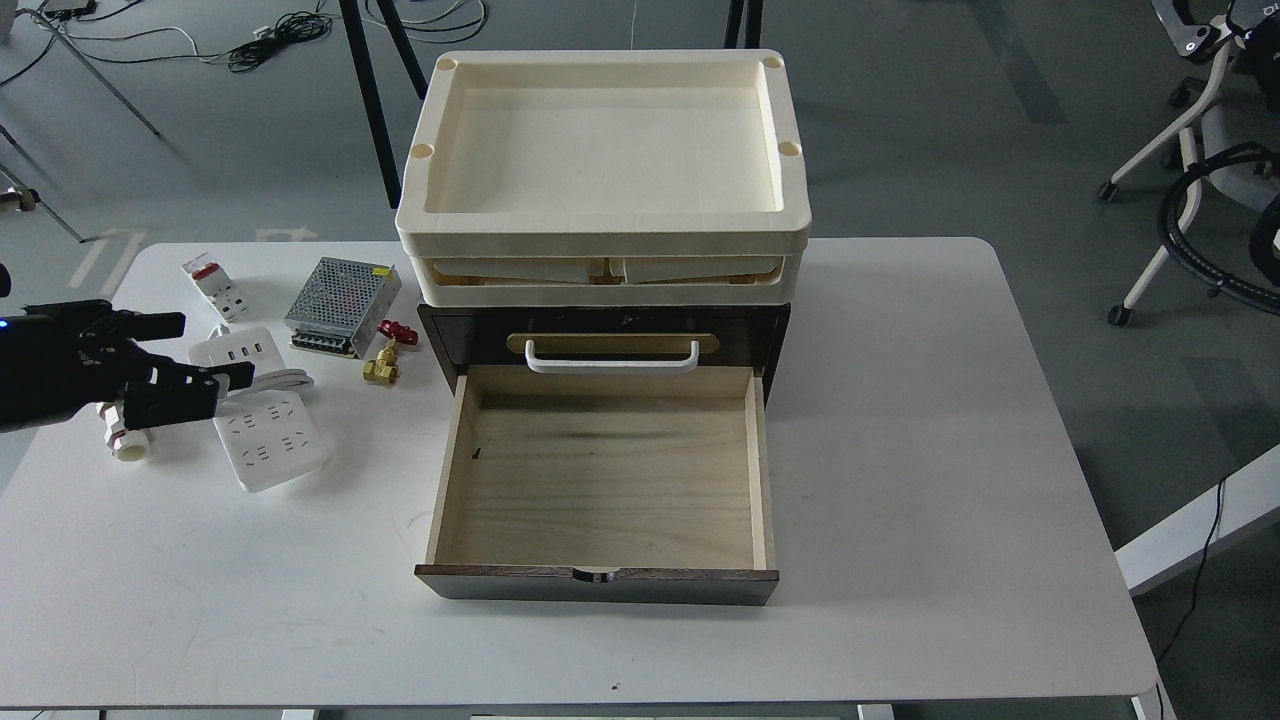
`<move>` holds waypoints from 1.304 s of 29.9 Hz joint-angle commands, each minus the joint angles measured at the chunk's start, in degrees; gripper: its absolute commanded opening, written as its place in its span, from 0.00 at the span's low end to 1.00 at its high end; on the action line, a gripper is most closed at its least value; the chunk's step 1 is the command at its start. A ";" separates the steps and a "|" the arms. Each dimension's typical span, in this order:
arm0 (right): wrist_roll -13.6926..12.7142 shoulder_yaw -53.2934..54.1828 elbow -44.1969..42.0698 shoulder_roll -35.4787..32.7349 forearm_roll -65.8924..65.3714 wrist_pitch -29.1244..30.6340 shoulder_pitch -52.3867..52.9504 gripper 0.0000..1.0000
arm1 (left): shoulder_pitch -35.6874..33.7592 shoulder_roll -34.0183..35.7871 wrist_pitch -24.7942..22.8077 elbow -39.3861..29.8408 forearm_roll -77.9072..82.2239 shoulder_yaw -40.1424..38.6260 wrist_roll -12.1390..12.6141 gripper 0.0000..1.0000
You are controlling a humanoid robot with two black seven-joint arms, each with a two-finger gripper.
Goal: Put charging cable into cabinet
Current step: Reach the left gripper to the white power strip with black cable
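The charging cable (268,440), a white power strip with its cord looped round the middle, lies on the table left of the cabinet. The cabinet (450,340) is dark brown, with a white handle (611,357) on its upper front. Its lower plywood drawer (600,480) is pulled out and empty. My left gripper (215,350) comes in from the left edge with its fingers spread open, over the strip's far USB end and part of the cord. It holds nothing. My right gripper is out of view.
Two stacked cream trays (600,230) sit on the cabinet. Around the strip are a perforated metal power supply (340,293), a brass valve with a red handle (385,360), a white plastic fitting (128,445) and a small breaker (213,285). The white table (950,450) reaches right.
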 commanded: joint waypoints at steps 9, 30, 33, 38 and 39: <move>-0.02 -0.36 0.05 0.01 -0.09 0.00 -0.96 0.99 | 2.19 -20.74 0.76 24.76 5.11 1.28 0.01 0.99; 0.16 0.16 2.78 -1.75 -0.01 0.00 -4.91 0.99 | 4.74 -31.03 4.98 42.96 7.13 4.27 0.01 0.97; 0.16 0.16 2.86 -1.75 0.08 0.00 -5.00 0.99 | 5.27 -31.12 4.98 43.39 7.13 4.27 0.01 0.89; 0.16 0.16 2.78 -1.75 -0.01 0.00 -5.09 0.99 | 5.44 -31.73 4.98 44.01 7.31 4.36 0.01 0.80; 0.16 0.16 2.86 -1.75 -0.01 0.00 -5.18 0.99 | 5.53 -31.82 4.98 44.45 7.31 4.36 0.01 0.78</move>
